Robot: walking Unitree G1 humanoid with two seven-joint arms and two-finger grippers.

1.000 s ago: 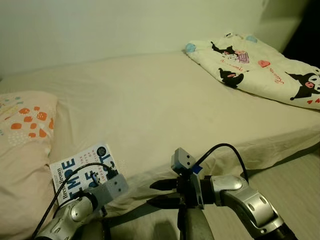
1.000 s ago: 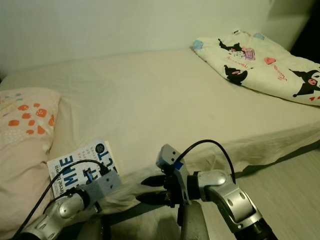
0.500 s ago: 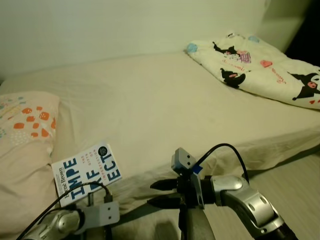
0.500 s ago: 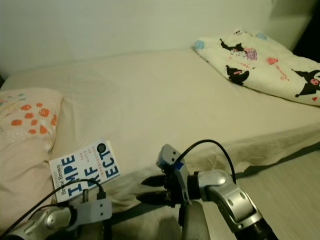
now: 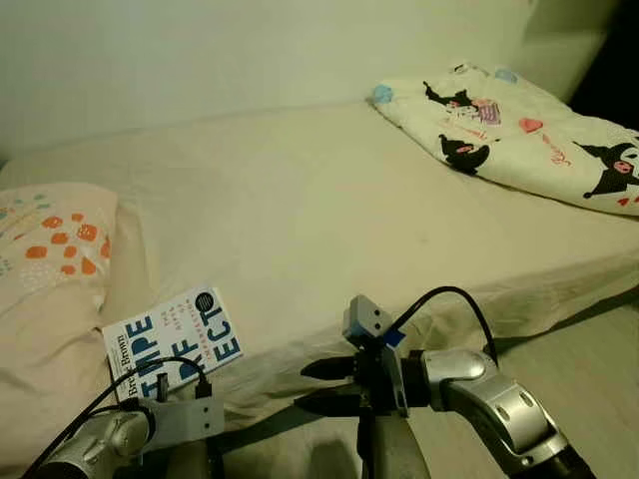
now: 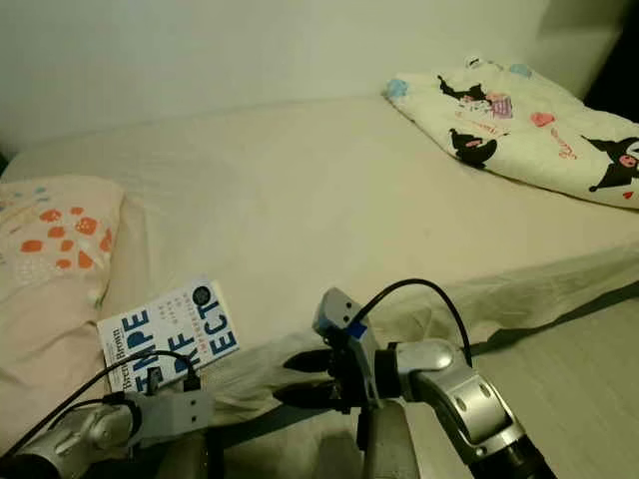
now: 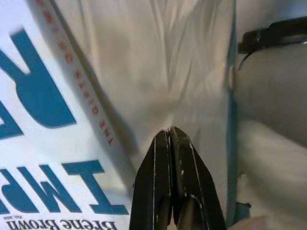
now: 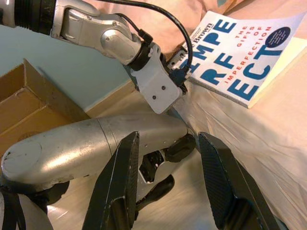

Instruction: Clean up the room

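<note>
The book (image 5: pixel 172 342) lies free on the bed (image 5: pixel 300 220) now; left gripper (image 7: pixel 169 135) pulled back pinched empty, right gripper (image 5: pixel 318 386) wide.

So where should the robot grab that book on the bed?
Probably by the near long edge of the book, which lies flat close to the mattress edge. The left hand, shut now, sits just beside it and could open and slide in from the robot's side.

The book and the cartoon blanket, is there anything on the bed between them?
Nothing: in the left eye view, just bare cream sheet stretches from the book to the cartoon blanket.
</note>
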